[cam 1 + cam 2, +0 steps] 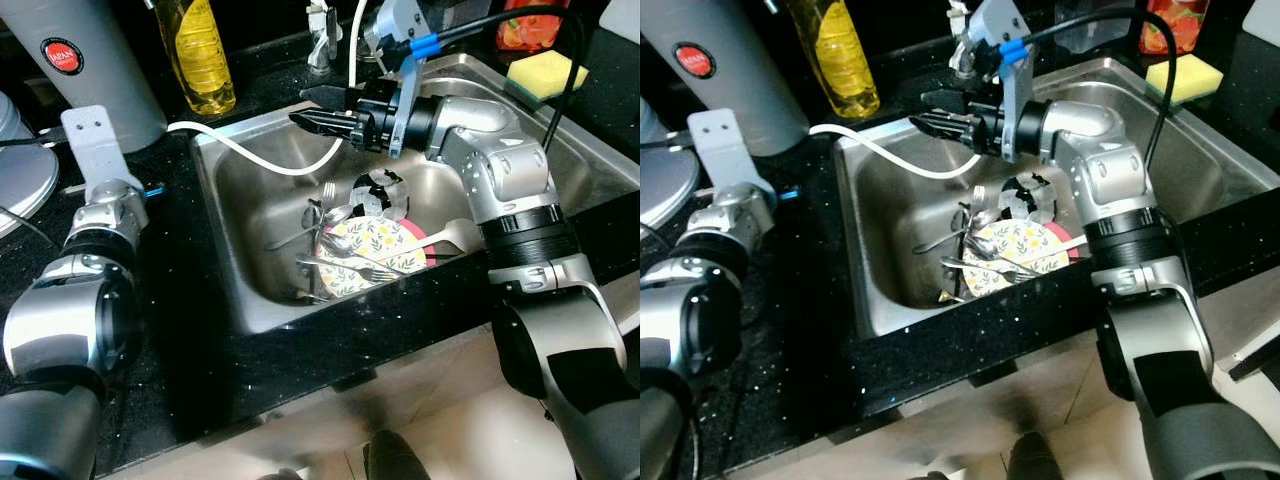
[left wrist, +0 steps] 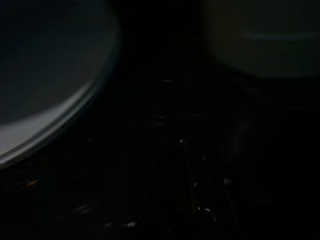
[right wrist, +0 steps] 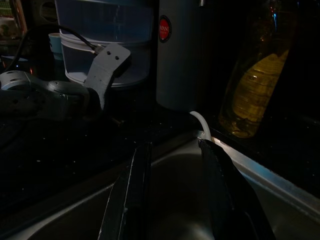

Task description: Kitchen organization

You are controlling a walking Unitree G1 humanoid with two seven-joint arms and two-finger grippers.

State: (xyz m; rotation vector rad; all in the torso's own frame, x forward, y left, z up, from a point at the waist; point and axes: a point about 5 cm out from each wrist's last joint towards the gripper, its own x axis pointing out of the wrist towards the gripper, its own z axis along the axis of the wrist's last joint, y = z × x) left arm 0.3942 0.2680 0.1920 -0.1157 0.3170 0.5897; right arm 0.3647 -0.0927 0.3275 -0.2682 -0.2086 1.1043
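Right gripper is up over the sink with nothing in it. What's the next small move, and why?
Probably lower the right gripper toward the floral plate and the forks lying on it. It hovers open above the sink's back left corner, near the white hose, well above the dishes. The left gripper is moving just above the counter.

- The right arm is bending at the elbow and reaching across toward the robot's left, its forearm lying level.
- The right hand (image 1: 308, 110) is hovering in the air, its two black fingers (image 3: 127, 200) standing slightly apart with nothing between them.
- The left arm is moving low at the left side, with the wrist (image 1: 103, 205) pointing forward.
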